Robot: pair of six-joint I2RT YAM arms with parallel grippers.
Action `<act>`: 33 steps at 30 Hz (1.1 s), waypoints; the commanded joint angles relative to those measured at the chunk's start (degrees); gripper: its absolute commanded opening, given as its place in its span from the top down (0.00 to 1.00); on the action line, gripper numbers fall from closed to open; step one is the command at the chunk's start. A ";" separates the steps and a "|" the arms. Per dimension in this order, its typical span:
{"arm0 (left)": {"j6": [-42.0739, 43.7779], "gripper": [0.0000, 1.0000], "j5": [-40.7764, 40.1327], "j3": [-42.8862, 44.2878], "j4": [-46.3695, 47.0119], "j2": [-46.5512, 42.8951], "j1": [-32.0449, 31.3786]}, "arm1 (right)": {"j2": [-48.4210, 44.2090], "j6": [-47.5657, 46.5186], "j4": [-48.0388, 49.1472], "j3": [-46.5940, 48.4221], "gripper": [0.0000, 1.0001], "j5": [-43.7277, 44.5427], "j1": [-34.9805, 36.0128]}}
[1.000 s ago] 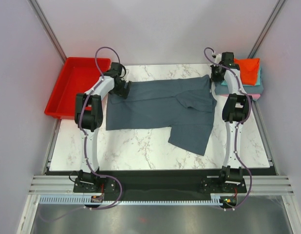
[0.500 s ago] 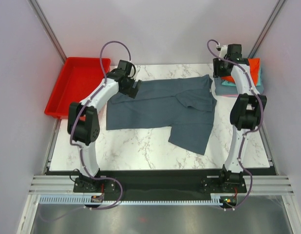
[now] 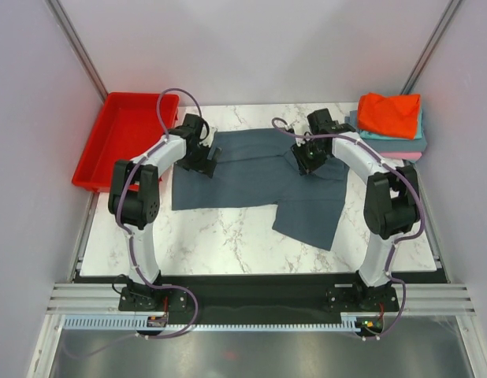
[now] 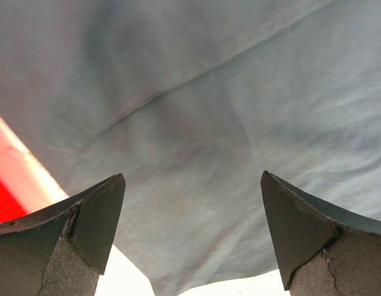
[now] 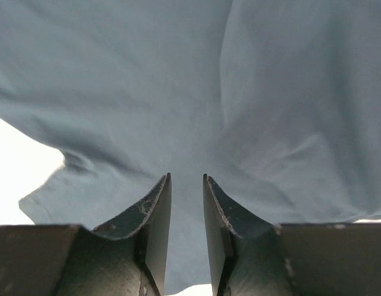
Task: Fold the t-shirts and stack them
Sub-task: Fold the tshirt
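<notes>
Slate blue-grey t-shirt (image 3: 251, 169) lay directly beneath both pincers: left gripper (image 4: 192, 176) spread wide over its edge, right gripper (image 5: 186, 177) narrowly parted above its folds, pinching nothing

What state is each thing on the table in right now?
slate blue-grey t-shirt: laid out flat, far side folded over.
folded shirt stack: stacked, orange-red one on top.
red tray: empty.
left gripper: wide open above the t-shirt.
right gripper: narrow gap, gripping nothing.
</notes>
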 commanded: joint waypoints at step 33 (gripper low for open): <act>-3.27 0.02 4.34 -1.01 1.52 0.82 -0.40 | 11.66 -1.09 7.81 7.20 0.57 10.95 0.64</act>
